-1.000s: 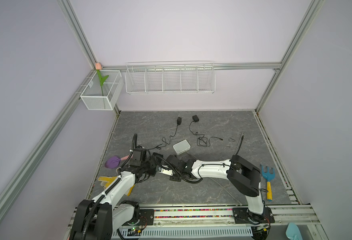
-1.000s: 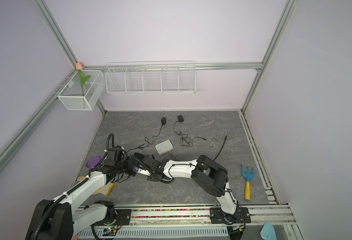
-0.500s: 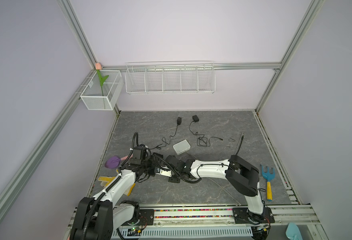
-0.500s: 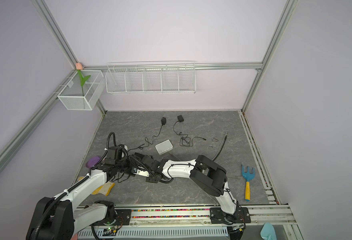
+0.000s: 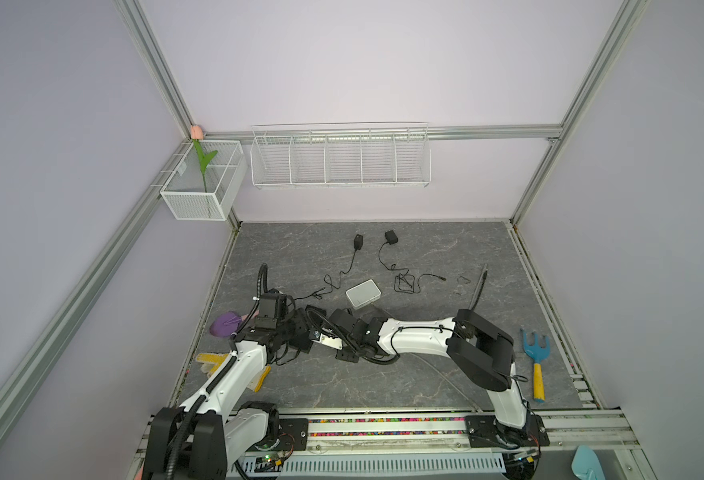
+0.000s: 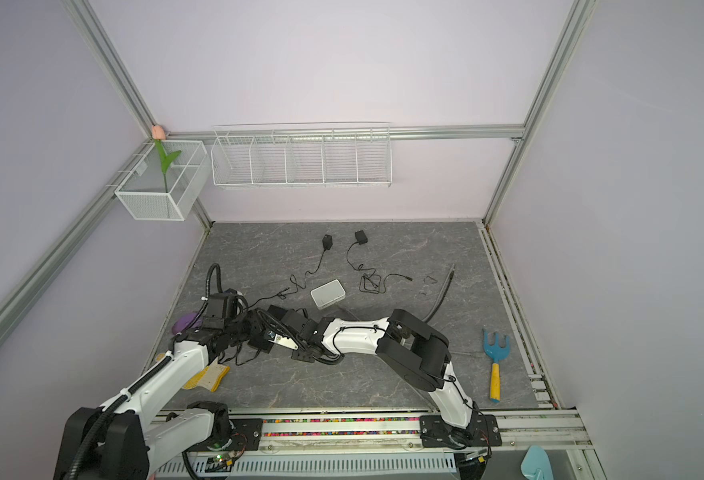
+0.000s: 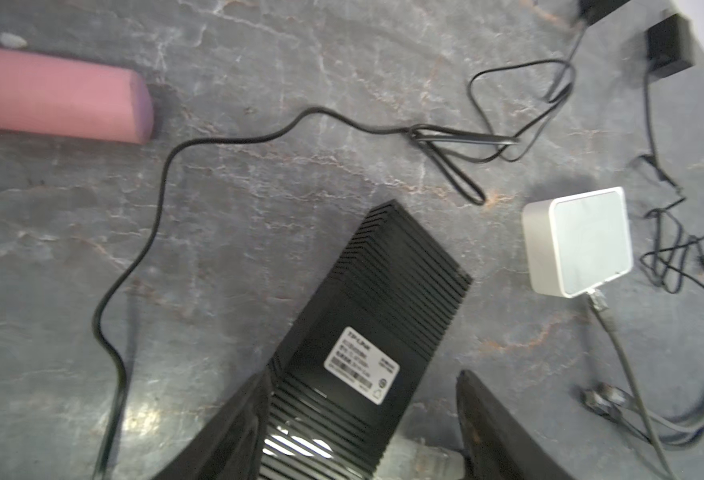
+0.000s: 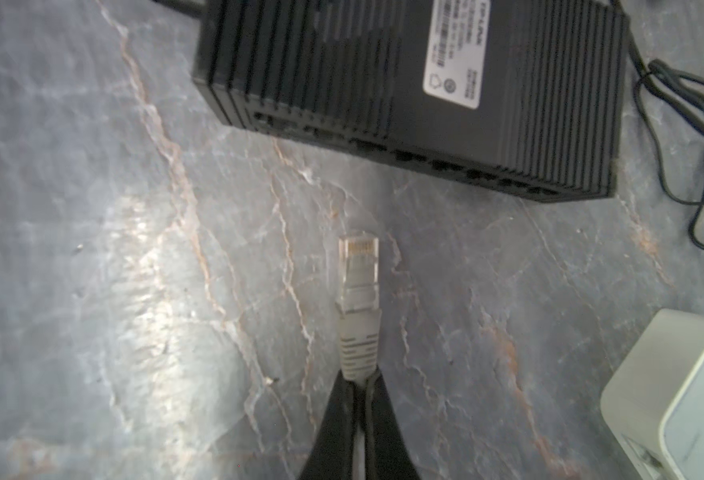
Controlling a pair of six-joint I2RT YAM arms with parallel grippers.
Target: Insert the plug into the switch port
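The right pincer was pressed together on the rear of the rubbery strain boot, so the clear-tipped grey network plug stuck out straight ahead of its tips, over the grey marbled counter. Further ahead, and apart from the plug's nose, lay the ribbed black plastic network switch. Its row of ports faced the pincer at a slant. A small white square box sat off to one side.

The left pincer stood spread astride the end of the switch nearest it, with both fingers raised clear of it.

The plug looked light and hard, and its thin latch tab was probably brittle. The boot was likely soft enough for the nose to droop or swivel under a push, so a pinch closer to the clear shell, on its flat sides, would probably steer better. The switch also seemed light and apt to skid on the smooth counter, so it would want bracing from behind before any pressing home.
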